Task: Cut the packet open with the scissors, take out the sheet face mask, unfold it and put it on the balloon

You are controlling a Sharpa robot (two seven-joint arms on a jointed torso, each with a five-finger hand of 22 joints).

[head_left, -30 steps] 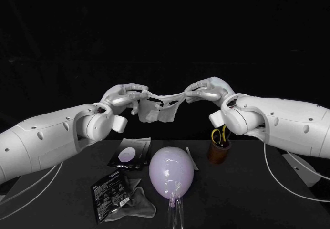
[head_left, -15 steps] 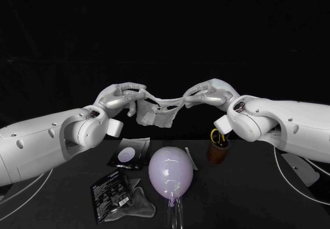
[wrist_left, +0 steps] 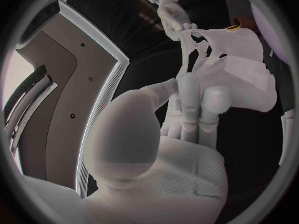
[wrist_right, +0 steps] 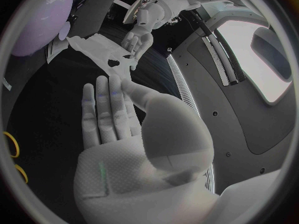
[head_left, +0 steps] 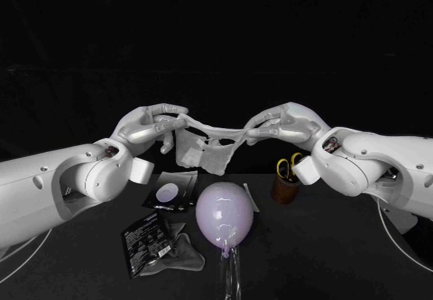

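While it hangs in mid-air betw. both hands, higher than the balloon [head_left: 224,219] lying on the black table [head_left: 343,250], the sheet face mask [head_left: 208,153] looks thin, limp, prob. damp & easy to tear; best held by its top corners w/ a gentle, even pull. Left hand [head_left: 149,128] pinches the top corner on its own side betw. thumb & fingertips; right hand [head_left: 284,125] pinches the opposite corner likewise; the mask sags in the middle, lower flaps drooping, part-unfolded.

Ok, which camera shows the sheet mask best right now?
Head view: the sheet mask hangs in full between left hand and right hand. Left wrist view has fingers across it; right wrist view shows it small.
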